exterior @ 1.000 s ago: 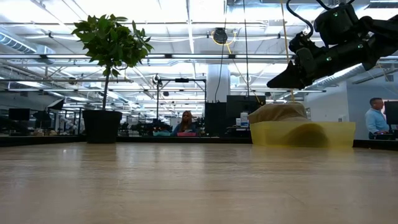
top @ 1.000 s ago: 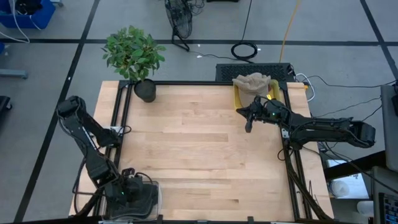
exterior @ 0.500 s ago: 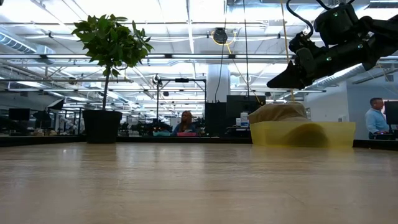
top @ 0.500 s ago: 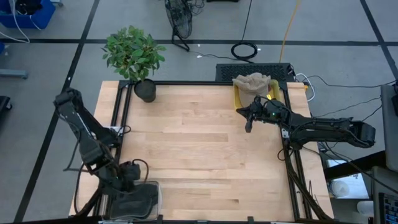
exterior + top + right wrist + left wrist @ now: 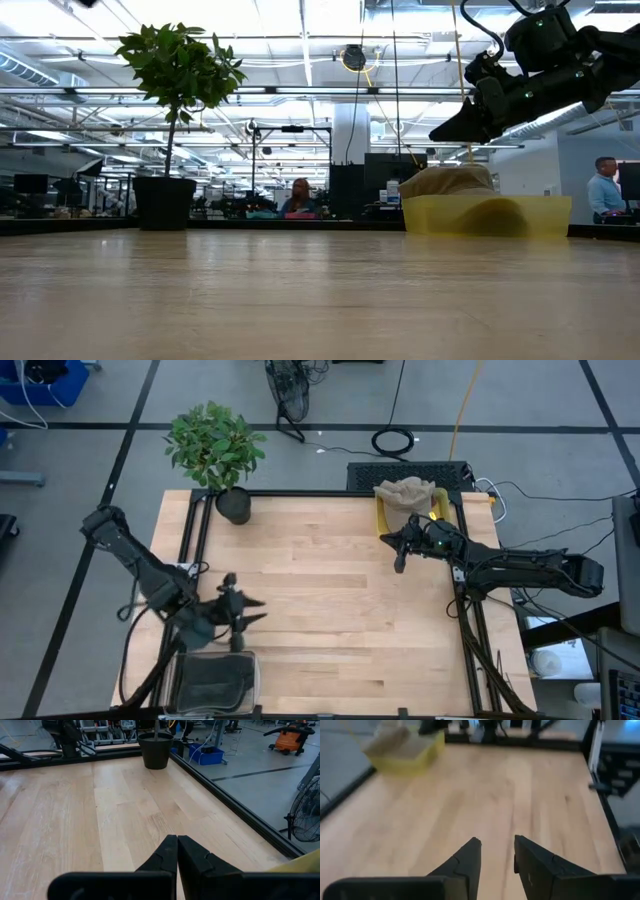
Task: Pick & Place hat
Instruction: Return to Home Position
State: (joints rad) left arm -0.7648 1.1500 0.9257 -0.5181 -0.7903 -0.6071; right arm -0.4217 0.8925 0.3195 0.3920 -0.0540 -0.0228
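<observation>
Over the left edge of the table, the left arm is bending sharply, its elbow jutting out past the frame and its forearm reaching in toward the middle. The left gripper is hovering just beyond the transparent bin at the near-left corner. Its fingers are standing slightly parted, with nothing between them, and are pointing across the bare boards toward the middle of the right edge.

At the far-right corner the yellow bin is sitting with the brown cap heaped in it and bulging over its far rim. The right arm is stretching in low from the right edge. The right gripper is hanging above the table just beside the bin, tilting downward, its fingers pressed together on nothing.

A potted plant is standing at the far-left corner.

The right arm is covering the yellow bin's near side in the high view. The picture's edge is cutting off the transparent bin, and the black cap inside is showing only as a dark mass. The low view is catching the right gripper alone, above the yellow bin, with two people small in the room behind.
</observation>
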